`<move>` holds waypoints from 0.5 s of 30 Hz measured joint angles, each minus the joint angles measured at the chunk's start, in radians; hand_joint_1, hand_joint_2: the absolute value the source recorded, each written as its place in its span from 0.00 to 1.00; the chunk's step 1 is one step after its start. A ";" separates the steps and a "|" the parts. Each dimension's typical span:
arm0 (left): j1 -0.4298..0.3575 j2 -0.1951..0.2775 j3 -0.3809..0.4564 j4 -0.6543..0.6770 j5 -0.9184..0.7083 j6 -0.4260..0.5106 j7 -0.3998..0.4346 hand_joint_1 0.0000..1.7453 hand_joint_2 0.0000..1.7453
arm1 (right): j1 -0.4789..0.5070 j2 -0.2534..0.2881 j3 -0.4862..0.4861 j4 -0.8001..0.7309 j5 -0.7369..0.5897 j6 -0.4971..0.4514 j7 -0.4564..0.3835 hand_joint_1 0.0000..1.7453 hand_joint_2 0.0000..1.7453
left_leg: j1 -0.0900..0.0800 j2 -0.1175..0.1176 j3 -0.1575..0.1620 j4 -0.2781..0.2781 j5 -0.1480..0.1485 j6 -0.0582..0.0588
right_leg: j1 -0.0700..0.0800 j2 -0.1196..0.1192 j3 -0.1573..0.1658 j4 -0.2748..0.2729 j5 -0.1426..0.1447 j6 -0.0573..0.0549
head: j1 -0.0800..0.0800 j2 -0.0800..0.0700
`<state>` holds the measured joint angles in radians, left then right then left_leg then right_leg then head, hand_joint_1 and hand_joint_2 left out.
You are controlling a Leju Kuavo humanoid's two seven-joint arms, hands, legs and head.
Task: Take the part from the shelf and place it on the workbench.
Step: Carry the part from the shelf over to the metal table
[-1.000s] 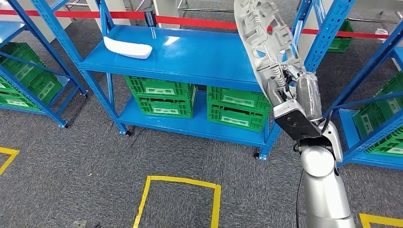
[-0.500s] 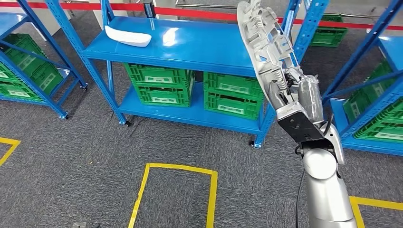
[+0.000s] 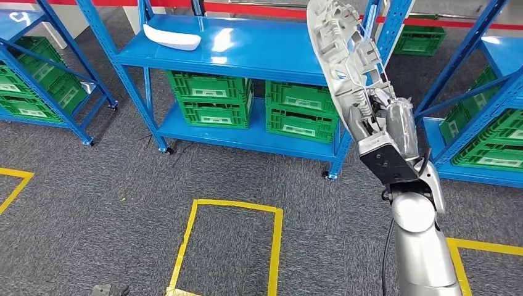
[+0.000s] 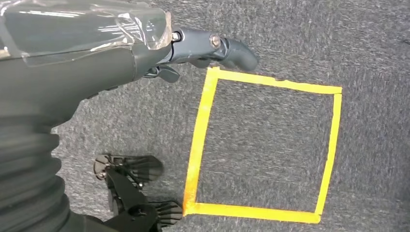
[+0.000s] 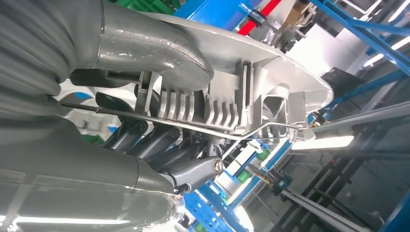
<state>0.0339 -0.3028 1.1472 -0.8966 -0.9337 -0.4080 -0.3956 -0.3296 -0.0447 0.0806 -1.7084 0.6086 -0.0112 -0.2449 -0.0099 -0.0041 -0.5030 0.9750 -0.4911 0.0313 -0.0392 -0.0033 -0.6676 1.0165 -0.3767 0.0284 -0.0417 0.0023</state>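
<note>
Before you, grey carpet (image 3: 111, 203) lies open from the near edge to the feet of the racks, marked with a yellow tape square (image 3: 229, 246) near centre and corners of other tape boxes at far left and near right. On the far left, a blue side rack (image 3: 58, 68) stands at an angle with green crates (image 3: 34, 92) on its lower level. Ahead, the blue shelf (image 3: 247, 52) carries a white part (image 3: 172, 36) lying flat at the left end of its upper deck; the lower deck holds four green crates (image 3: 216, 102) stacked in two pairs, and you cannot tell what is in them. Red tape (image 3: 259, 9) runs behind the shelf.

Right of centre, your right hand (image 3: 376, 120) grips the silver part (image 3: 345, 55) at its lower end and holds it upright in the air, in front of the shelf's right post; the right wrist view shows the fingers (image 5: 154, 140) wrapped under its ribbed back. At far right, another blue rack (image 3: 487, 92) holds more green crates (image 3: 493, 148).

Your left hand (image 4: 145, 53) hangs over the carpet beside the tape square, holding nothing, fingers open.
</note>
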 joint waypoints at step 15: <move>-0.003 -0.004 -0.001 0.028 -0.014 0.028 -0.006 0.00 1.00 | 0.052 -0.051 -0.039 -0.003 -0.024 -0.011 -0.011 1.00 1.00 | -0.003 0.009 -0.207 0.033 0.166 -0.018 | 0.010 0.001 0.149 -0.004 -0.158 -0.019 | 0.006 0.000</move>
<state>0.0305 -0.3063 1.1462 -0.8682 -0.9472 -0.3802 -0.4015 -0.2772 -0.0957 0.0416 -1.7114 0.5843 -0.0226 -0.2559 -0.0124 0.0048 -0.7095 1.0084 -0.3246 0.0135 -0.0295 -0.0020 -0.5187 1.0123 -0.5351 0.0091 -0.0357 0.0023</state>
